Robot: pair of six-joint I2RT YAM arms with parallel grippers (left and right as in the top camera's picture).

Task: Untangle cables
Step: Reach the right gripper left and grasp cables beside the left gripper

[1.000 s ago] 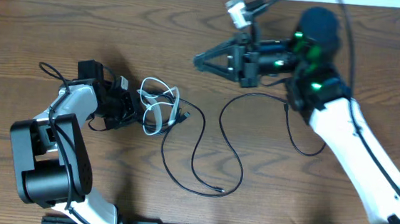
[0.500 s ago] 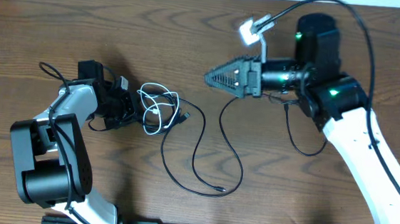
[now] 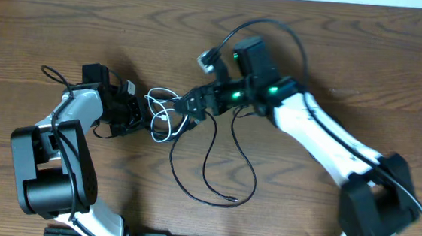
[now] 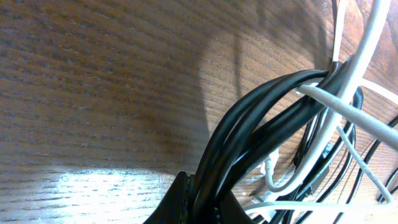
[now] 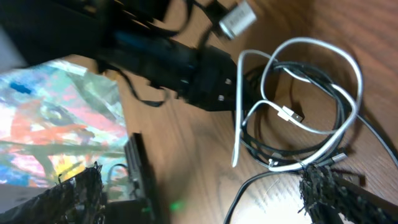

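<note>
Overhead: tangle of white cable looped through black cable, mid-bench, left of centre. Left claw at its left side. Right claw just beside its right side. Black tail runs toward near edge.
L wrist: claw clamped tight on black cable strands.
R wrist: claw spread wide, empty; loops just ahead, axis crosswise.

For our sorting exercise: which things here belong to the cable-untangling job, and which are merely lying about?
Job: white cable, black cable, left end effector, right end effector.
Lying about: arm wire, table.
</note>
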